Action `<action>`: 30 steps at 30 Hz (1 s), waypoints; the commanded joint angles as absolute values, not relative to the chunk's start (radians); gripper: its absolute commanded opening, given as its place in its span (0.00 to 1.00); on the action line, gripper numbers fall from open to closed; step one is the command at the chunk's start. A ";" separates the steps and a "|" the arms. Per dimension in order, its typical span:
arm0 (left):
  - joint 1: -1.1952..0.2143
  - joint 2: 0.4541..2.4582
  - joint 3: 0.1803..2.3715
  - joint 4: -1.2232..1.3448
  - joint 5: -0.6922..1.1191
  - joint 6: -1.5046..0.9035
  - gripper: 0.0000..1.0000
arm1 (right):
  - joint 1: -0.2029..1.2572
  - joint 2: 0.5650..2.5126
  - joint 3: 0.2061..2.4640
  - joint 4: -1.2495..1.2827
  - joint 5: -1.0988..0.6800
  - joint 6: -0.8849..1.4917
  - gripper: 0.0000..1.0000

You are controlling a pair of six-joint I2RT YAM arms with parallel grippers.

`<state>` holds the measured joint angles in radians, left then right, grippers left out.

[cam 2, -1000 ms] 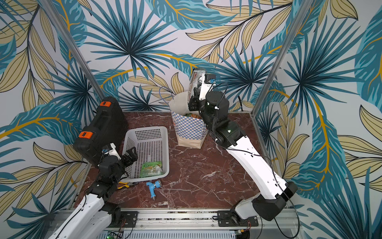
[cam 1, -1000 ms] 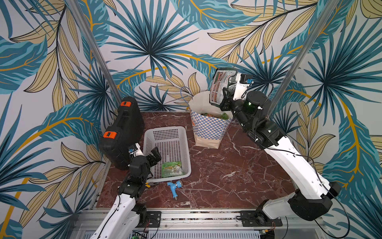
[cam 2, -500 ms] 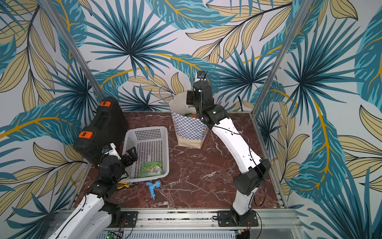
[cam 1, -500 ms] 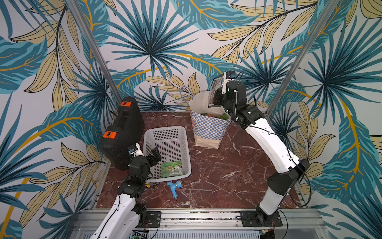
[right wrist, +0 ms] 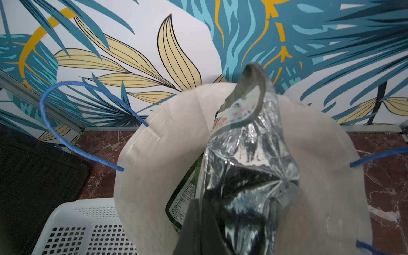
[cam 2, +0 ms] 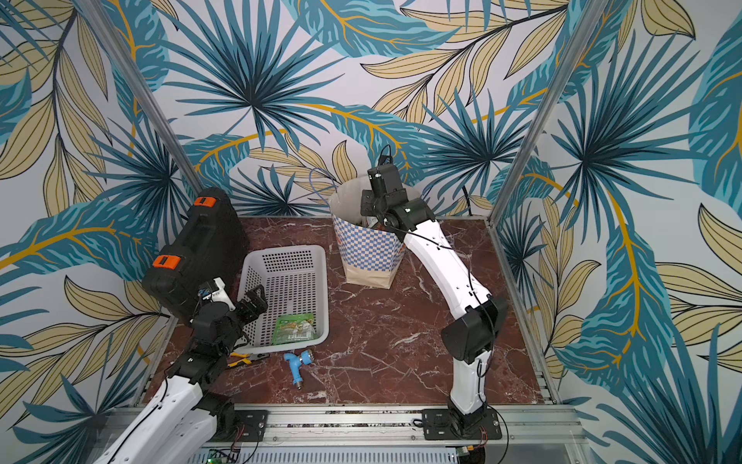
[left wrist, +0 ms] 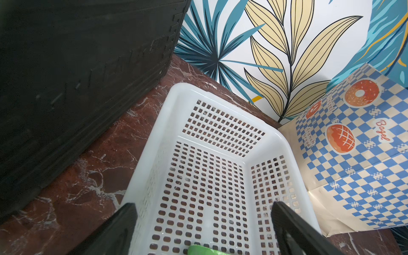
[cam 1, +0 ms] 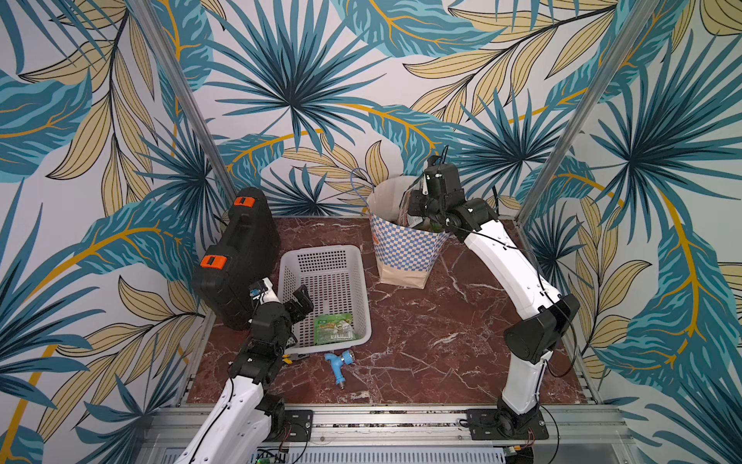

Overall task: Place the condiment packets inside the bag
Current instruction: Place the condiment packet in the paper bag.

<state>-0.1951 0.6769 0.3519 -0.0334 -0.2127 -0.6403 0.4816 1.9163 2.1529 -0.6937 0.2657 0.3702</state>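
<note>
**Silver packet brought down to the bag's mouth**

The right tool point(cam 1: 414, 204) is seen lower than a second ago. Then it was held high above the tall paper bag with the blue-and-white checkered outside and cream inside point(cam 1: 403, 249); now it is set right at the bag's open rim. It is clenched on a crinkly silver-and-black foil condiment packet point(right wrist: 247, 176). The packet is held upright, with its lower part already within the cream walls and its curled top edge standing above them. The delivery is judged nearly done, with only the letting-go outstanding.

The left tool point(left wrist: 203, 205) is found where it was, released, with its jaws wide apart and nothing between them. It is poised over the left side of the white perforated plastic basket point(cam 1: 321, 252).

Inside the bag, a dark green packet with a printed label point(right wrist: 183, 198) is seen beside the silver one; what lies deeper is hidden. In the basket a single flat light green condiment packet point(cam 1: 333, 328) is left at the near end, close to the wall. It is judged to be the last one to fetch. No packets are seen on the red-brown marble worktop point(cam 1: 421, 341). Only a blue plastic tap fitting point(cam 1: 339, 363) and yellow-handled pliers point(cam 1: 295, 357) are laid there, near a black tool case point(cam 1: 237, 257).
</note>
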 commanded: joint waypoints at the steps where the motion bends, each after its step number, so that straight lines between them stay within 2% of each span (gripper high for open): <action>1: -0.187 0.683 0.327 -0.020 -0.216 -0.635 1.00 | 0.476 1.928 2.183 -0.693 0.223 0.396 0.00; 18: -0.188 0.699 0.324 -0.006 -0.220 -0.634 1.00 | 0.476 1.751 2.208 -0.742 0.185 0.343 0.00; 23: -0.187 0.706 0.325 -0.003 -0.218 -0.634 1.00 | 0.465 1.829 2.319 -0.846 0.169 0.338 0.00; 27: -0.187 0.706 0.326 -0.006 -0.217 -0.632 1.00 | 0.441 1.972 2.503 -0.987 0.088 0.348 0.00; 30: -0.187 0.705 0.327 -0.008 -0.216 -0.632 1.00 | 0.419 2.033 2.544 -1.037 0.025 0.365 0.00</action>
